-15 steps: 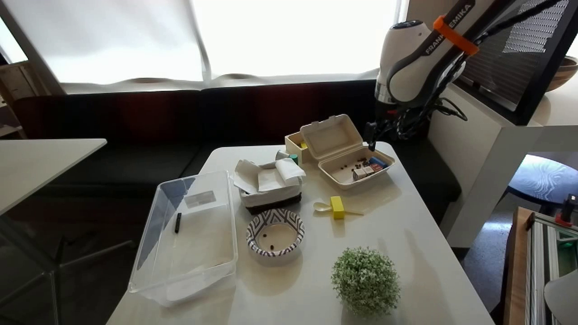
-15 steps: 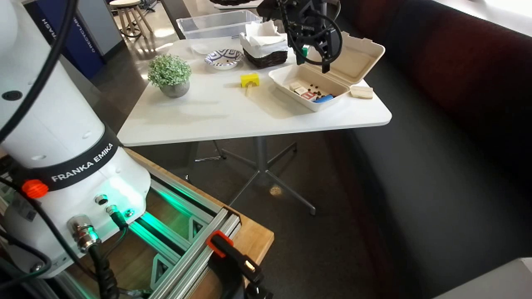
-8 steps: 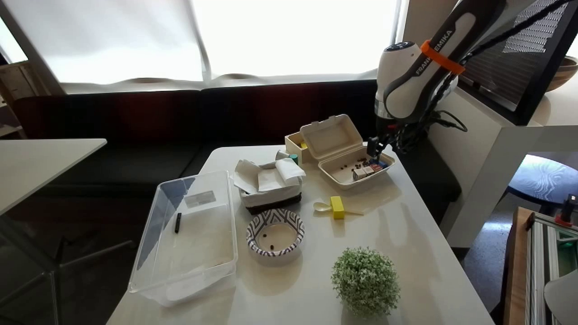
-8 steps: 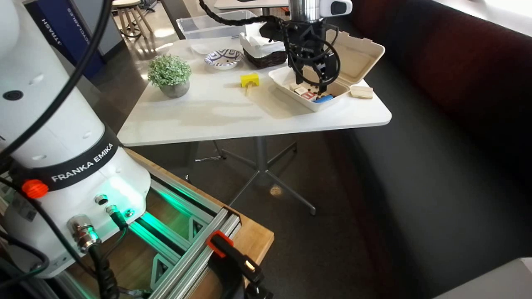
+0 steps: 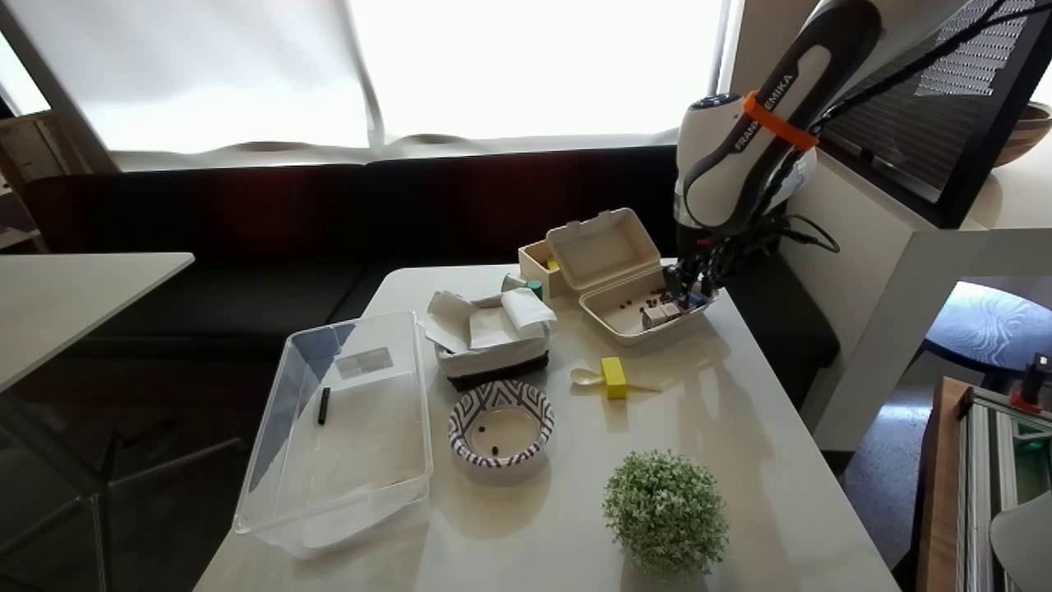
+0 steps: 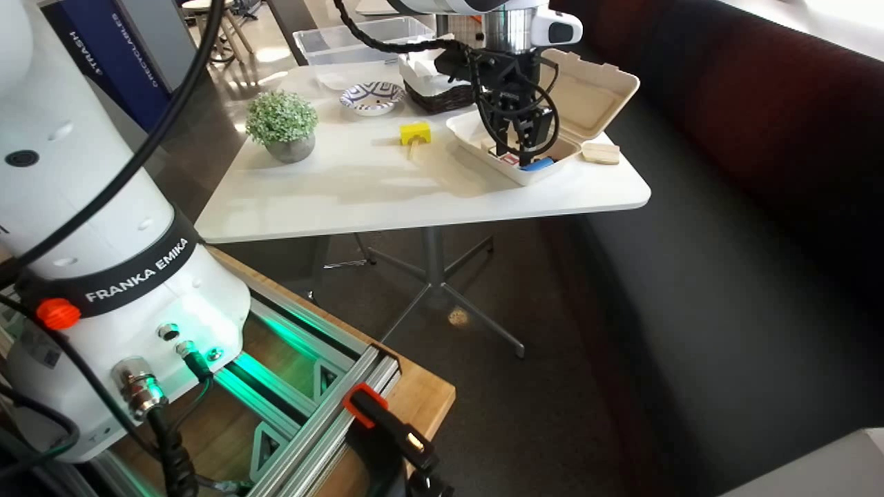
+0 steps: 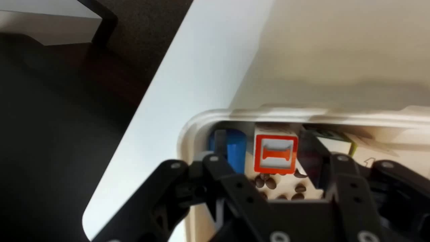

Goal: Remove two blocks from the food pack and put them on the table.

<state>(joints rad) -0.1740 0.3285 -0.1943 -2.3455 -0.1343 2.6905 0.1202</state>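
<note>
Straddling the red-framed toy block [image 7: 276, 158], the gripper [image 7: 265, 148] stood spread, apparently down inside the beige clamshell food pack [image 5: 608, 306]. Closing risked snagging the blue object [image 7: 238, 155], since one fingertip [image 7: 220, 143] overlapped it in the wrist view; the pack, its wall close beside the block, seemed liable to drag along. Beneath stretched the white table [image 6: 345, 197], bearing a potted plant [image 6: 282, 124]; a dark bench [image 6: 690, 290] ran alongside.
</note>
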